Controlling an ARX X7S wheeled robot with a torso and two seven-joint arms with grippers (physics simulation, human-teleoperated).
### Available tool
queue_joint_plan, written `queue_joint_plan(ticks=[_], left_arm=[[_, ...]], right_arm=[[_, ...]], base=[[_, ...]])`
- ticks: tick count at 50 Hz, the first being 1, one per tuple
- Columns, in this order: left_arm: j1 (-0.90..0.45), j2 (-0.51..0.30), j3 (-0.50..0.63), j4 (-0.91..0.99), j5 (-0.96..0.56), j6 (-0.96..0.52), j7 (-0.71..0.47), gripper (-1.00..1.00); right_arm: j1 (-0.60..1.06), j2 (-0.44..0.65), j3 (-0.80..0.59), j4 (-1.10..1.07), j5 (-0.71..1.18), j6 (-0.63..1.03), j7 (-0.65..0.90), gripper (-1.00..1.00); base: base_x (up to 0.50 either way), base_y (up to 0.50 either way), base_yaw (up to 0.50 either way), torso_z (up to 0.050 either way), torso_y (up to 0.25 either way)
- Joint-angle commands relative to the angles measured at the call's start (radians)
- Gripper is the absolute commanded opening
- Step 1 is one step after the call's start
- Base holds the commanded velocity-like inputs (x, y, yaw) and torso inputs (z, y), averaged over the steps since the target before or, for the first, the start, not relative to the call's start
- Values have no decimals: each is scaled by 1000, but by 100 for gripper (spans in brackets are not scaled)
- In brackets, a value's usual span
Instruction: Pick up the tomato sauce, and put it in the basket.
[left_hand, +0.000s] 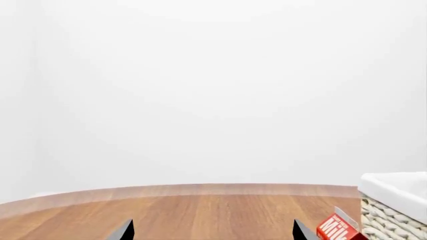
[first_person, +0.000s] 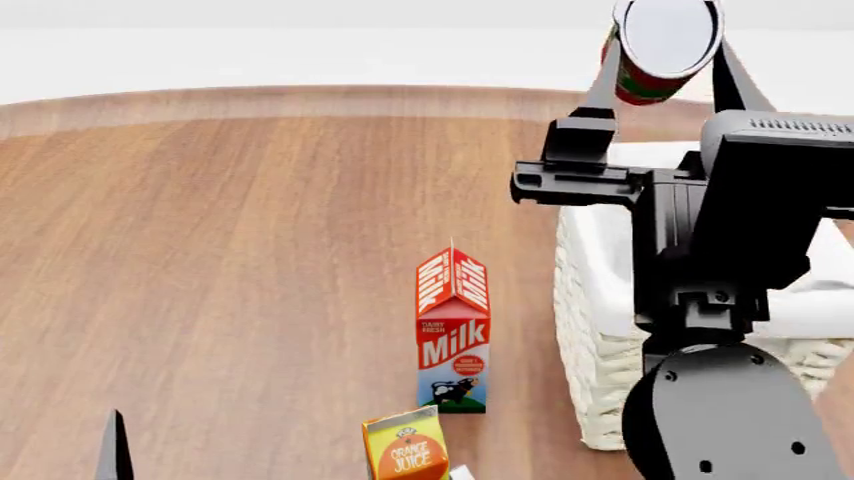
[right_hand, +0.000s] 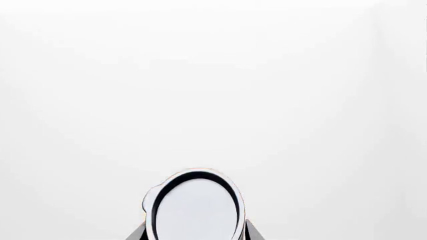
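Now: tomato sauce (first_person: 663, 45) clamped in right end effector (first_person: 667, 50), raised above basket (first_person: 601, 330).
Lower w/ can centred over lining before release; left end effector (left_hand: 212, 231) idle, jaws apart.

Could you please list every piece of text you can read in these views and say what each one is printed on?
"Milk": milk carton, front and roof panels.
"ORANGE JUICE": orange juice carton.
Milk carton's small print: "DAIRY FRESH" above "Milk"; the lines below the logo too small to read.
"Mi...": same carton, cut off in the left wrist view.
Tomato sauce: no readable text.
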Motion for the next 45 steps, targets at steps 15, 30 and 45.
queue_joint_plan(ticks=[15, 30, 45], left_arm=[[-5, -8, 9, -1, -10, -6, -6, 100], [-4, -14, 9, -3, -13, -4, -12, 100], [-7, -17, 7, -9, -27, 0, -14, 100]], right_arm=[[616, -145, -53, 1272, -148, -476, -170, -100], [720, -164, 4, 1553, -188, -553, -221, -100], [669, -151, 149, 1553, -323, -393, -108, -100]], base=[[0, 0, 0, 0, 0], [0, 0, 0, 0, 1], [0, 0, 0, 0, 0]])
